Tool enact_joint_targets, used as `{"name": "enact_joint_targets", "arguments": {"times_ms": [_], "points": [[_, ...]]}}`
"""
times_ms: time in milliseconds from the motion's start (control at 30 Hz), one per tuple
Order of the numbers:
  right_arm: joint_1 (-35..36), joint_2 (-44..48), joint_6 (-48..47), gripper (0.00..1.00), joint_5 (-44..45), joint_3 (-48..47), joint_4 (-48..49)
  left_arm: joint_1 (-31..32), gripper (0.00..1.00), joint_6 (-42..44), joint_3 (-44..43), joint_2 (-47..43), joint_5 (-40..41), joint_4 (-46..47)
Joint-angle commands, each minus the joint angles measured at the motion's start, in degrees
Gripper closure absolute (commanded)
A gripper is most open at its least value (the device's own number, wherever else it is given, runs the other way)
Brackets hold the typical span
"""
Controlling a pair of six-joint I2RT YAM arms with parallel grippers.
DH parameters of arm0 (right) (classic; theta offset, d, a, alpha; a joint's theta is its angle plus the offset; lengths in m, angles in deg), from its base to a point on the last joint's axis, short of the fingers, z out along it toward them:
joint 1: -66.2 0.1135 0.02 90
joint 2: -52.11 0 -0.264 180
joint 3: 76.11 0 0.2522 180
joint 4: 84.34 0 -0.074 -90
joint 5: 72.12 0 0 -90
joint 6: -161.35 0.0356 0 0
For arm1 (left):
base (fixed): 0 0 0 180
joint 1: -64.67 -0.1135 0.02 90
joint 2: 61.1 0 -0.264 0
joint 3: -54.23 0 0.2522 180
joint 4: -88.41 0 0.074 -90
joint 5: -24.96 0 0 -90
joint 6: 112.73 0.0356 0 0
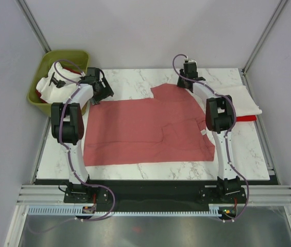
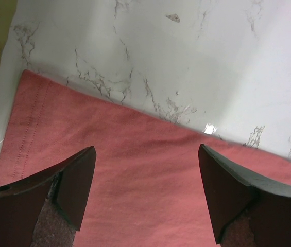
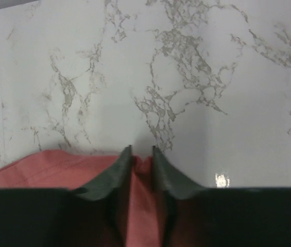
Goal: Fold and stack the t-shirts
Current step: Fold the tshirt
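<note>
Pinching the salmon-red t-shirt (image 1: 145, 128) at its far edge, the right gripper (image 3: 141, 150) is clamped on a ridge of cloth.
That shirt lies spread flat on the marble table (image 1: 135, 77); the left gripper (image 2: 145, 154) hangs with fingers wide apart over its far-left edge.

Dusty salmon-red soft cloth t-shirt (image 1: 145, 128): uniform colour. Flat marble-look worktop (image 1: 130, 80): white with grey veining. Rectangular plastic bin (image 1: 34, 96): olive-green. Folded cream-white cloth t-shirt (image 1: 245, 100): plain. Bright red cloth t-shirt (image 1: 245, 118): plain.
</note>
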Motion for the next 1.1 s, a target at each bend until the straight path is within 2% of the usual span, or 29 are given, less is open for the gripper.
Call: {"name": "enact_joint_targets", "arguments": {"times_ms": [0,100,200,367,533,667,800,967,1067], "points": [[-0.41,-1.27,0.64,0.79,3.86,-1.61,-3.80,-1.82,0.12,2.31,-1.83,-1.35,0.69,-0.52],[-1.46,-0.21,2.04,0.92,6.77,-0.82,-4.51,-1.82,0.12,2.66,-1.83,-1.35,0.51,-0.43],[-3.48,1.11,4.32,1.00,7.12,1.37,-4.42,-1.82,0.12,3.01,-2.26,-0.74,-0.36,-0.43],[-5.42,3.31,7.32,1.00,8.01,5.94,-2.32,-1.82,0.12,2.75,-3.41,0.93,-1.69,-0.43],[-6.03,3.48,8.72,1.00,7.92,7.09,-1.35,-1.73,0.15,2.31,-4.90,1.90,0.24,-0.52],[-6.39,5.58,10.39,1.00,9.58,10.33,0.05,-0.68,0.15,1.25,-5.69,2.78,4.98,-0.08],[-6.39,9.46,11.36,1.00,11.69,18.23,6.46,0.99,0.16,-1.03,-5.08,3.65,10.25,3.43],[-6.39,10.07,11.28,1.00,10.47,19.48,8.66,2.57,0.17,-6.03,-5.26,6.11,19.39,5.81],[-6.30,10.69,10.66,1.00,9.76,21.06,10.34,2.58,0.19,-9.20,-5.17,7.08,21.25,7.03]]}}
